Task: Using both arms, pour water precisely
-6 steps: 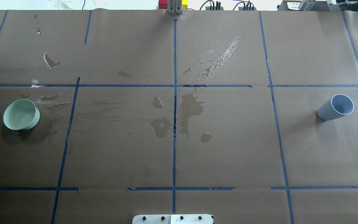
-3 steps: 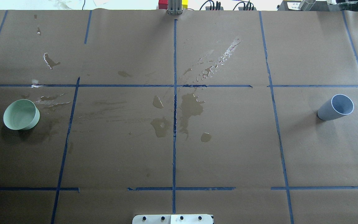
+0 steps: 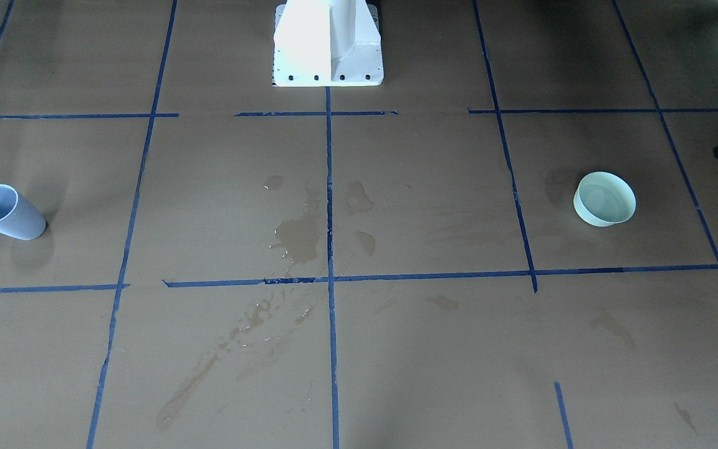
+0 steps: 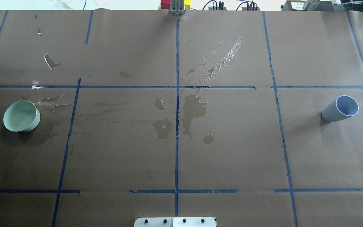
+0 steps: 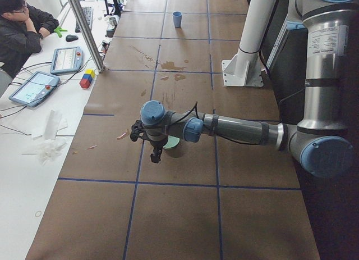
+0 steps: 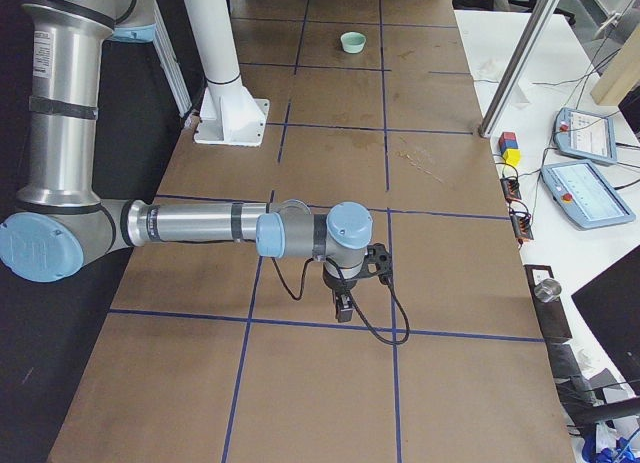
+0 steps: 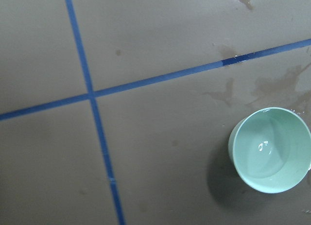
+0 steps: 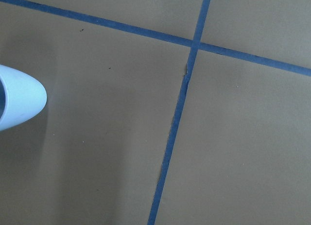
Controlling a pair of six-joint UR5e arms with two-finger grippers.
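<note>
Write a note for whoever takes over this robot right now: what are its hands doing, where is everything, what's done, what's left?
Left gripper: near the bowl, holding nothing; open or shut, cannot tell.
Right gripper: near the cup, holding nothing; same doubt.
Bowl holds water; cup's contents unclear. Both stand free at opposite ends of the table, wet stains between.
Done: no grasp yet.
Left: probably grasp, lift, pour.

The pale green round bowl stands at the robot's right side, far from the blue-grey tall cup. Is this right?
No: the pale green round bowl stands at the robot's left side, as the overhead exterior view shows. It is far from the blue-grey tall cup.
</note>
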